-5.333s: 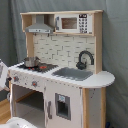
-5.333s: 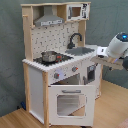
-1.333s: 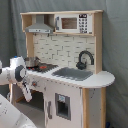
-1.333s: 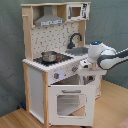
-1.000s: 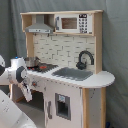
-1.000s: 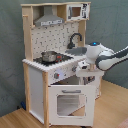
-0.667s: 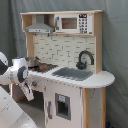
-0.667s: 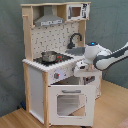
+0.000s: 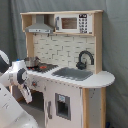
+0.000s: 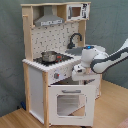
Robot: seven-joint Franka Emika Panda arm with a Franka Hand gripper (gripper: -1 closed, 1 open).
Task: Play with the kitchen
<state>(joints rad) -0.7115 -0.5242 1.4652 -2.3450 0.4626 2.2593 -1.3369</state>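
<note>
The kitchen (image 10: pixel 55 65) stands on a wood floor (image 10: pixel 15 119) by a grey curtain (image 9: pixel 116 45), and it fills the middle of both exterior views. The play looks like it has only just begun. The oven door (image 10: pixel 72 102) is open, the pot (image 10: pixel 49 56) sits on the stove (image 10: pixel 55 59), and the sink (image 9: pixel 74 73) and tap (image 9: pixel 84 59) seem untouched. The microwave (image 9: pixel 72 23) up top is shut. Only the oven door looks opened or moved, so most of the fun is left: knobs to turn, doors to pull, the pot to lift. The arm (image 10: pixel 107 59) reaches in from the second exterior view's right and comes up close to the front edge of the counter (image 9: pixel 95 80). Its end, the fingers (image 10: pixel 78 73), hangs just below the strip of knobs (image 10: pixel 59 75), at the top edge of the oven door. I guess it is going for a knob or the door. The fingers are closed or closing, but I cannot tell if they touch the kitchen yet. They do not seem to hold any loose thing.
</note>
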